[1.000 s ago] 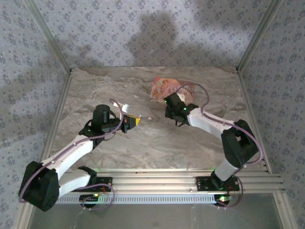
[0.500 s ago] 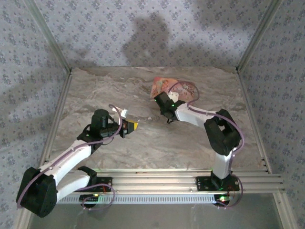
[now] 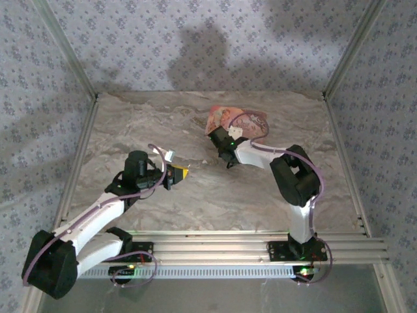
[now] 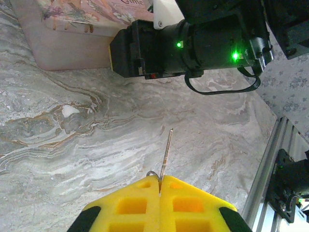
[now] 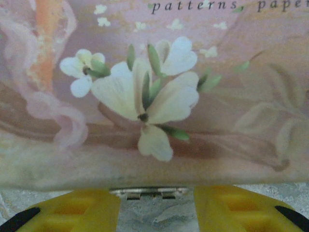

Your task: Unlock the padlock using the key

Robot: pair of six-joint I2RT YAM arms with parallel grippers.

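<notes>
White arms [image 3: 98, 210] with black joints [image 3: 296, 179], lilac cables [image 3: 251, 115] and yellow claw pads [image 4: 130, 205].

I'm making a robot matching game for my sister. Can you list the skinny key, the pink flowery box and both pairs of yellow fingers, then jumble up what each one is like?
Things
1. thin silver metal key
2. flat pink flower-printed box
3. left arm's yellow fingers
4. right arm's yellow fingers

States
A. apart, with a small metal clasp showing between them
B. pressed shut together
C. sticking out from closed fingers, above the marbled table
D. lying at the far side of the table

Pairs: 1-C, 2-D, 3-B, 4-A
</notes>
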